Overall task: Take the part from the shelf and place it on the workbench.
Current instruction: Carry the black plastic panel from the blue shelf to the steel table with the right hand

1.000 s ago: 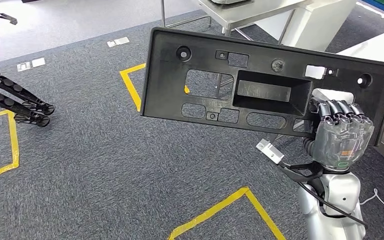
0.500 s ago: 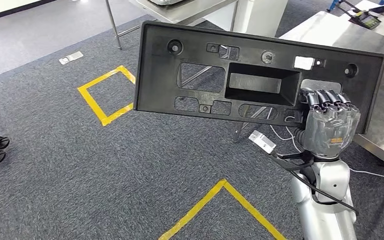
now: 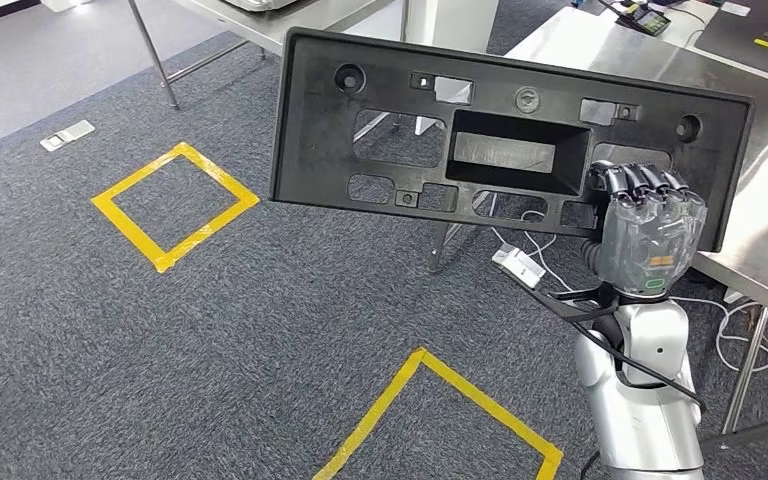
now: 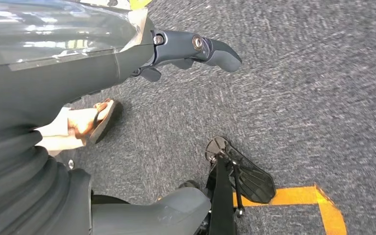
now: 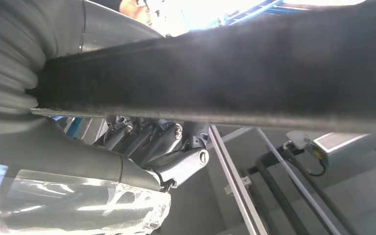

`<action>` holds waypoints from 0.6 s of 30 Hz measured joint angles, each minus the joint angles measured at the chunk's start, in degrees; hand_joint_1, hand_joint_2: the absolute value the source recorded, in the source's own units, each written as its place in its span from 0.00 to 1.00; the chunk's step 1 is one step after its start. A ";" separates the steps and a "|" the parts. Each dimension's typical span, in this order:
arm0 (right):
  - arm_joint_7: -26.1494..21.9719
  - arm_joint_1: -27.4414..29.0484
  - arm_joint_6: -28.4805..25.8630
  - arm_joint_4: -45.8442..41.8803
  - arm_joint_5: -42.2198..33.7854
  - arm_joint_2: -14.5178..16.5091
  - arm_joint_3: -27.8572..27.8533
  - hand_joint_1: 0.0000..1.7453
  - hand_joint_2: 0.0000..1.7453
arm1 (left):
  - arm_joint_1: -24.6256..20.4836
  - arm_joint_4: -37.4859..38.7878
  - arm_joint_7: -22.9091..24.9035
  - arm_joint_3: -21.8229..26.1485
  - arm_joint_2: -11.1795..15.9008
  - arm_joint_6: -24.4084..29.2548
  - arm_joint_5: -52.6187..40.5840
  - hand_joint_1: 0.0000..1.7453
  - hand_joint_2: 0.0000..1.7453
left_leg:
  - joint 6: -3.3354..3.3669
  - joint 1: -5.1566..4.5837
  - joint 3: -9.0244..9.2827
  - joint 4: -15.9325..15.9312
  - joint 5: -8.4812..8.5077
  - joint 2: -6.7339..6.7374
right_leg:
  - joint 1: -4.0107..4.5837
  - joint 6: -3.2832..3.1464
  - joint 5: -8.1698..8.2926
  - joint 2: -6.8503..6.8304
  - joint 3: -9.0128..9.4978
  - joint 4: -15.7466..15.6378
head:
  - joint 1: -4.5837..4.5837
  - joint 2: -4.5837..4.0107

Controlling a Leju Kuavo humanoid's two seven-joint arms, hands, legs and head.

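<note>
The right hand (image 3: 650,240), grey and wrapped in clear plastic film, is clenched on the lower right edge of a wide black plastic panel with rectangular cut-outs and a recessed pocket (image 3: 505,140); its dark fingers (image 3: 640,182) curl over the panel's face, and in the right wrist view the fingers (image 5: 147,137) press against the panel's dark edge (image 5: 225,73); the panel is held upright in the air, tilted so its right end sits lower, above the grey carpet floor (image 3: 260,320) and in front of the tables; the silver right arm (image 3: 640,400) rises from the near right, with a black cable looped around the wrist and a small white connector (image 3: 520,267) just left of it.

The left hand (image 4: 196,49) hangs over the carpet with its dark fingers apart and nothing in them, so it is released; beside it stands a person's sandalled foot (image 4: 90,120), and a black stand foot (image 4: 242,171) rests on the carpet at a strip of yellow tape (image 4: 313,198).

A stainless steel table (image 3: 760,230) lies to the right, behind the panel's right end, with white cables on the floor under it; a second metal table (image 3: 290,15) stands at the far middle; a yellow tape square (image 3: 175,205) marks the carpet to the left, and a yellow tape corner (image 3: 440,400) lies near.
</note>
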 joint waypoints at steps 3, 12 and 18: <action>-0.19 -1.83 0.00 1.48 0.07 0.32 0.46 1.00 1.00 | 0.00 0.00 -0.40 0.07 -0.08 -0.02 0.02 0.00 1.00 | -0.95 -0.46 0.77 -0.12 -0.61 1.67 | 0.67 -0.70 2.85 -3.47 4.22 -8.04 | 0.01 0.01; 0.85 -3.83 0.00 4.00 1.46 1.82 1.18 1.00 1.00 | 0.07 0.01 -1.09 0.09 -0.22 -0.74 -0.09 0.00 1.00 | -2.66 0.05 -7.17 16.76 -8.76 -3.65 | -0.05 -4.30 3.28 2.88 4.79 -8.59 | -0.71 0.00; 1.04 -4.20 -0.01 5.01 1.62 2.07 1.32 1.00 1.00 | 0.18 0.01 -1.38 0.08 -0.15 -1.32 -0.14 0.00 1.00 | -1.91 0.42 -2.11 1.38 1.01 -7.16 | 0.45 -3.73 3.06 7.56 4.89 -8.27 | -0.67 0.01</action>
